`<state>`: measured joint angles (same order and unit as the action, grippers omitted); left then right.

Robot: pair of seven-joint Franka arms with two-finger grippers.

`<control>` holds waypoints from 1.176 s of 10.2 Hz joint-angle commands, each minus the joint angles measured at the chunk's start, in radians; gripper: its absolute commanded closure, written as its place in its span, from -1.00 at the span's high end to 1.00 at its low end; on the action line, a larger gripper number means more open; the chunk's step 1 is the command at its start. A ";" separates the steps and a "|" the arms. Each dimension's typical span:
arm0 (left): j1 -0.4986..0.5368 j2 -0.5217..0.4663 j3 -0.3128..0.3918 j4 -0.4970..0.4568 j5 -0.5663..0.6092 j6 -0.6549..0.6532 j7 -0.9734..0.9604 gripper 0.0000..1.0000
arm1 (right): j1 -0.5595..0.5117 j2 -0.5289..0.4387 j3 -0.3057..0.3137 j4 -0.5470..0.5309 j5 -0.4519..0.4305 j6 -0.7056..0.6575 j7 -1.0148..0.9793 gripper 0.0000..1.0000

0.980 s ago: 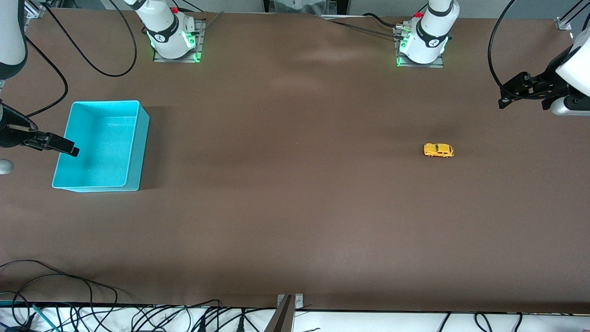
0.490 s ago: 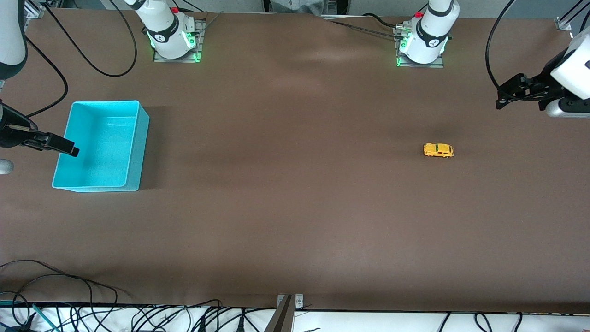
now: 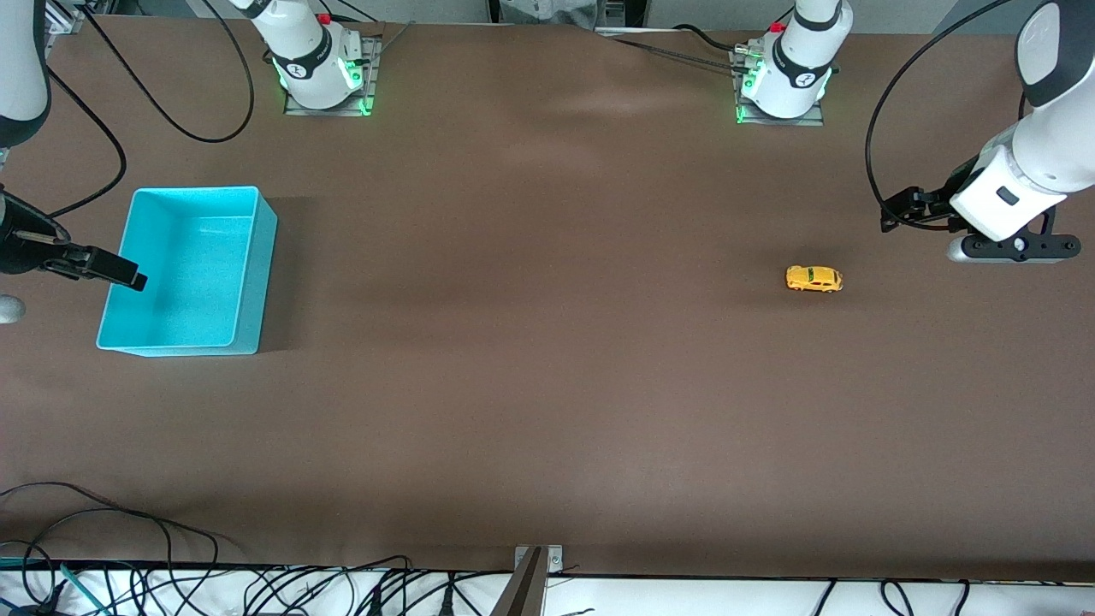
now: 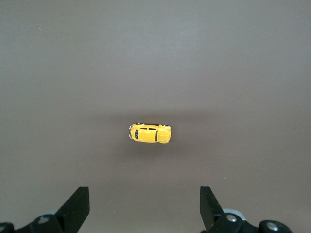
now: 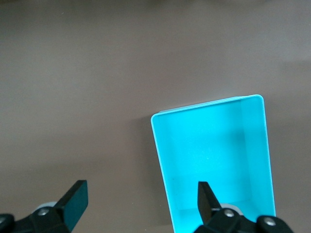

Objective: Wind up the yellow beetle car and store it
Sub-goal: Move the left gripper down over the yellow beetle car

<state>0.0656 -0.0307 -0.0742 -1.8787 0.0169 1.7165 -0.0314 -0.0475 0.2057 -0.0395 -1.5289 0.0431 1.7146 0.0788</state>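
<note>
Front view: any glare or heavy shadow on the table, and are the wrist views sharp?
Front view: pale sheen on the table, soft shadow beside the bin. Left wrist view: car sharp. Right wrist view: bin evenly lit, no glare.

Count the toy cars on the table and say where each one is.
1. The yellow car sits alone on the bare brown table, toward the left arm's end, apart from the turquoise bin. None looks hidden.
</note>
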 commanded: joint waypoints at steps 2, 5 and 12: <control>0.019 -0.083 -0.003 -0.236 -0.017 0.184 0.012 1.00 | -0.003 0.003 0.003 0.010 0.017 -0.006 0.006 1.00; 0.034 -0.075 -0.001 -0.364 -0.015 0.329 0.011 1.00 | -0.003 0.006 0.003 0.010 0.017 -0.006 0.006 1.00; 0.034 -0.022 -0.001 -0.598 -0.015 0.621 0.062 1.00 | -0.003 0.012 0.003 0.010 0.017 -0.006 0.006 1.00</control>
<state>0.0929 -0.0538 -0.0707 -2.4408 0.0169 2.3002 -0.0216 -0.0475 0.2154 -0.0395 -1.5289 0.0431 1.7146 0.0788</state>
